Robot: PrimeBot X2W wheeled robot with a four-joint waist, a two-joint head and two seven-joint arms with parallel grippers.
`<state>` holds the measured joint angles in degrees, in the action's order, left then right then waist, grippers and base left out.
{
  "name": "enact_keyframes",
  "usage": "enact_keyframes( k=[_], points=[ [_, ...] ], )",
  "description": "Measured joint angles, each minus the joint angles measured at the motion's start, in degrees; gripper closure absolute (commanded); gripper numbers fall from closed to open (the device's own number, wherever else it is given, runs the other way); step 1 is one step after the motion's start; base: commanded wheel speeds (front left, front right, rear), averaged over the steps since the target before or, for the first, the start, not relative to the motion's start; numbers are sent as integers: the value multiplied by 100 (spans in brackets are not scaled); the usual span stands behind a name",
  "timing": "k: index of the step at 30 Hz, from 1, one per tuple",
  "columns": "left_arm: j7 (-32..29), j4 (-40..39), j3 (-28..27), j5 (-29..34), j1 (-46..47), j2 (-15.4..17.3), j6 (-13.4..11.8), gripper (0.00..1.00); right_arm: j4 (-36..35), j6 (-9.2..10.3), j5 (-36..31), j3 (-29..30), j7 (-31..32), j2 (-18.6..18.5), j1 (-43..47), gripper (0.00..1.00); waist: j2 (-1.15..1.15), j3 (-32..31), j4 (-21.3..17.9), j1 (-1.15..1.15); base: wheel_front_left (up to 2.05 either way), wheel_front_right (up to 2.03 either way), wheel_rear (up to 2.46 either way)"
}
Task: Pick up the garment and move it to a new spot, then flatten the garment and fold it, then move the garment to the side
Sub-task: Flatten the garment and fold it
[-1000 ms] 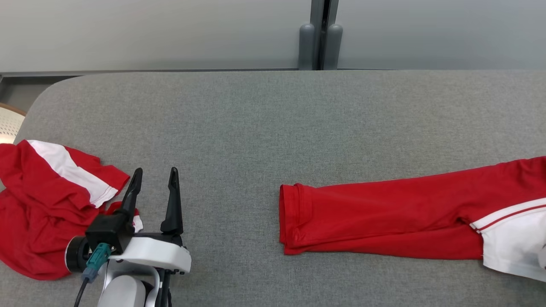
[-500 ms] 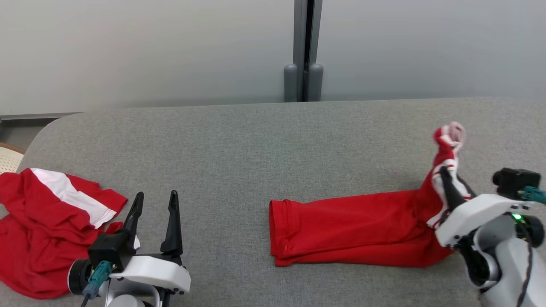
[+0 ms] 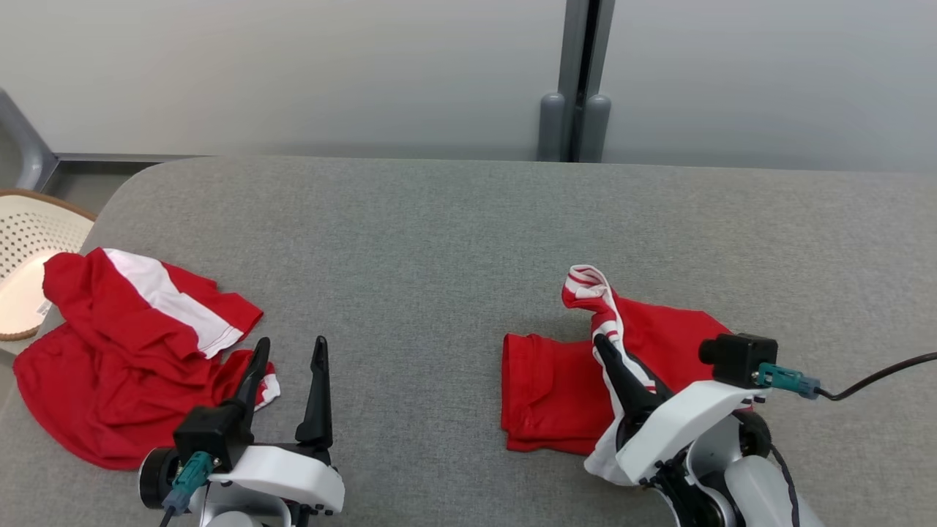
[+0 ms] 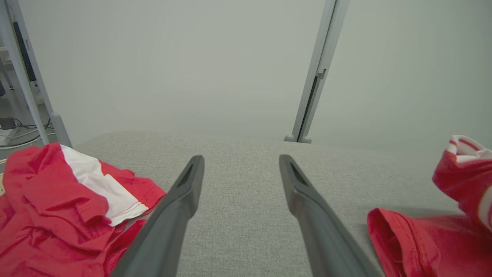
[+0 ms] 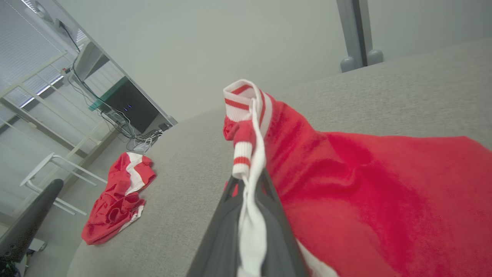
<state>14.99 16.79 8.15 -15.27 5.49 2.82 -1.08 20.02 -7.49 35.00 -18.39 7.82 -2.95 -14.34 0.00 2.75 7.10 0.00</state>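
Red-and-white jersey garment (image 3: pixel 549 380) lies right of centre on the grey fabric tabletop (image 3: pixel 439 241) before a pale wall (image 3: pixel 293 73), striped edge pinched by the right gripper (image 3: pixel 600 342); left gripper (image 3: pixel 290 342) gapes empty. Cream perforated basket (image 3: pixel 29 230) left, contents unclear.

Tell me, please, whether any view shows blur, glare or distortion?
Head view: sharp, evenly lit, no glare, hardly any shadow around the garment. Left wrist view: the left gripper looks soft up close. Right wrist view: tilted horizon, and the garment blurs where the right gripper pinches it.
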Motion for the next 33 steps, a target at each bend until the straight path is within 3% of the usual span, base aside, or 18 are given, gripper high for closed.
enact_keyframes(
  k=[5,16,17,18,27,33],
  points=[
    [0,16,185,-57,62,-3,-52,0,583,0,876,-478,-603,11,-277,100,0,130,263,0,0,0,0],
    [0,65,349,-87,69,-5,-134,0,1575,0,1740,-1519,-1356,8,-813,100,0,277,488,0,0,0,0],
    [0,66,372,-87,69,-4,-147,0,1644,0,1781,-1596,-1458,9,-854,63,0,281,487,0,0,0,0],
    [0,71,387,-88,69,-1,-152,0,1664,1,1913,-1729,-1477,0,-894,0,0,282,486,0,0,0,0],
    [0,91,417,-91,91,-1,-185,0,665,0,3315,-3198,-1429,16,-1040,0,0,243,365,0,0,0,0],
    [0,75,338,-88,80,-2,-194,0,1006,0,3018,-3170,-1844,9,-1461,0,0,144,213,0,0,0,0]
  ],
)
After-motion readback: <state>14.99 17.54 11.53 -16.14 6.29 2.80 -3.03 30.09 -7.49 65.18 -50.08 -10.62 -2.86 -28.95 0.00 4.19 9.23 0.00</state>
